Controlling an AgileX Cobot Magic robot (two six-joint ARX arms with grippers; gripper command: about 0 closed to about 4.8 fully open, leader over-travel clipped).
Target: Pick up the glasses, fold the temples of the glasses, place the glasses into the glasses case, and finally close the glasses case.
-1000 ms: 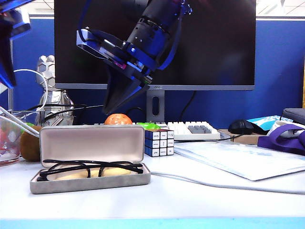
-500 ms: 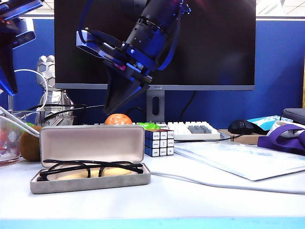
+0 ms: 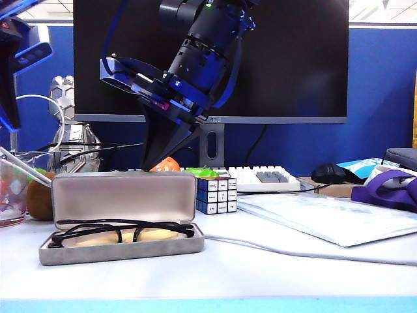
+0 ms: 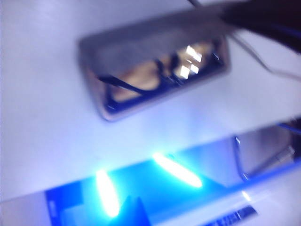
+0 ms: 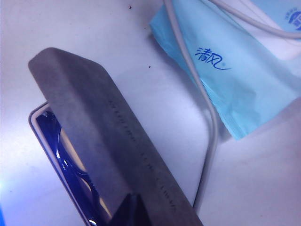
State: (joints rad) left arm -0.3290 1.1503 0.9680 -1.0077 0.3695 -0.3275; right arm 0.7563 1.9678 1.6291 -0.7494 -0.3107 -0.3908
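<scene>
The grey glasses case (image 3: 124, 195) lies open at the front left of the table, its lid standing up. The black-framed glasses (image 3: 124, 228) rest inside on the yellow cloth with both temples folded. My right gripper (image 3: 148, 166) reaches across from the middle, shut, with its tip right behind the lid's top edge. In the right wrist view that gripper (image 5: 133, 209) sits against the grey outside of the glasses case (image 5: 103, 127), and the glasses (image 5: 70, 165) show beneath it. My left gripper (image 3: 8, 111) hangs high at the far left, shut and empty. Its blurred wrist view shows the left gripper (image 4: 133, 212), the glasses case (image 4: 101, 99) and the glasses (image 4: 141, 84).
A puzzle cube (image 3: 217, 194) stands just right of the case, with a keyboard (image 3: 264, 177) and monitor (image 3: 293, 59) behind. A white cable (image 3: 293, 251) crosses the table beside a light blue packet (image 5: 225, 70). A kiwi (image 3: 40, 195) and a glass bowl (image 3: 10, 192) sit at the left.
My right gripper has sunk down to the lid's top edge and now hides the left part of the orange ball. The case has slid slightly left. The left arm has turned a little.
</scene>
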